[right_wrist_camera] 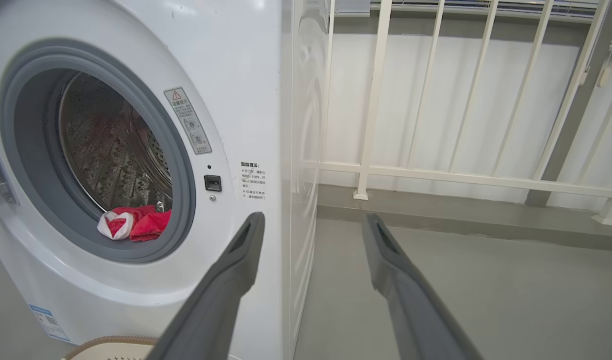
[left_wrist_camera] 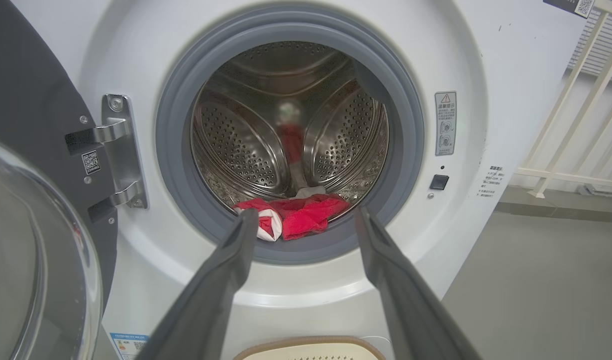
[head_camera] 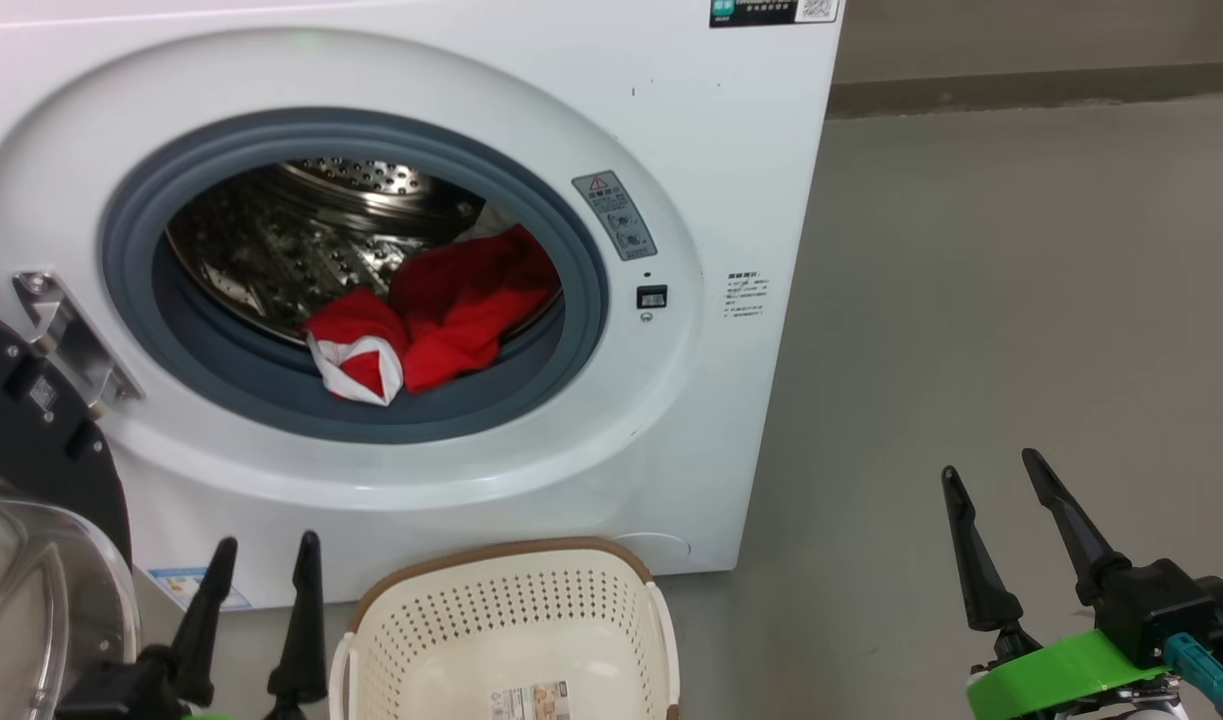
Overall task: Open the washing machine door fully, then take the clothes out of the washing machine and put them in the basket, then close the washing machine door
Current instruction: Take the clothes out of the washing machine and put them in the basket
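The white washing machine (head_camera: 731, 180) stands with its door (head_camera: 31, 500) swung wide to the left, black rim and clear glass bowl at the lower left. Red clothes (head_camera: 441, 310) with white trim lie at the front lip of the steel drum, seen again as clothes (left_wrist_camera: 298, 216) and clothes (right_wrist_camera: 135, 225). The cream basket (head_camera: 506, 620) sits on the floor below the opening. My left gripper (head_camera: 266, 555) is open, low beside the basket, its fingers pointing at the drum. My right gripper (head_camera: 991, 470) is open over bare floor to the machine's right.
Grey floor (head_camera: 1021, 300) stretches to the right of the machine. A white railing (right_wrist_camera: 436, 170) runs along the wall behind that side. The door's metal hinge (left_wrist_camera: 118, 150) sits on the left of the grey rubber ring (left_wrist_camera: 185, 210).
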{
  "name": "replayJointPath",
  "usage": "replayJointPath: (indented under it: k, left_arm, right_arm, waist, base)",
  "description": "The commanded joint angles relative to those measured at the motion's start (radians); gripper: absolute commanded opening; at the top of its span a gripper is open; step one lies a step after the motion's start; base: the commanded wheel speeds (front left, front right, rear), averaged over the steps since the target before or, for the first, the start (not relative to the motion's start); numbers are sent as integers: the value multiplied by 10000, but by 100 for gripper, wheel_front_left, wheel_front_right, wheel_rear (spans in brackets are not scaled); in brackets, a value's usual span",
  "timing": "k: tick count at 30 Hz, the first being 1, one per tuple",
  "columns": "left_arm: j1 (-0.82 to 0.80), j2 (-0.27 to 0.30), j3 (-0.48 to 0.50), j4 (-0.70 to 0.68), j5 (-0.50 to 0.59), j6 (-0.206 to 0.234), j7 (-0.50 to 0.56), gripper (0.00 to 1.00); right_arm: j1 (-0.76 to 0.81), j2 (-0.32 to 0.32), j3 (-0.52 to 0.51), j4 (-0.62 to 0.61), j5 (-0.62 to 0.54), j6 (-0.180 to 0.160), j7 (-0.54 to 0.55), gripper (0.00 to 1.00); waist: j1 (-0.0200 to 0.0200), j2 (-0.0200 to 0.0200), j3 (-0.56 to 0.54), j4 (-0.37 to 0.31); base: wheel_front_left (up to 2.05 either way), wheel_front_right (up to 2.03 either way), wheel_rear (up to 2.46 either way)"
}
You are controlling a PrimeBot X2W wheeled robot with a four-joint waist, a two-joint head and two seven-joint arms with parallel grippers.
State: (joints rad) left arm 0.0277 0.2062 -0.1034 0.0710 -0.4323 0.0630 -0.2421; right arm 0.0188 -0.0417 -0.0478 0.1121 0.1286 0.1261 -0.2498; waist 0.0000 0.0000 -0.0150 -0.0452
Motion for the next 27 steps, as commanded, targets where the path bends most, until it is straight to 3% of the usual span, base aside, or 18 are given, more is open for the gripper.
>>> replayJointPath:
  k: [1,19,27]
  left_arm:
    - [-674,130,332,-148,43,86,2,100]
    - [-3012,38,-6,498,296,293,144,100]
    - [-4120,1,-121,990,270,182,155,100]
  right_arm:
    - [-144,-85,301,-245,-44,46,-120,100]
    - [-993,-85,369,-520,-104,46,-120,100]
    - [-1340,-85,371,-607,-117,46,-120,100]
  waist:
    - [0,0,156,99]
    - [0,0,2105,479]
    - [0,0,2832,507]
  base:
    - [0,0,0]
    - [0,0,0]
    - [0,0,0]
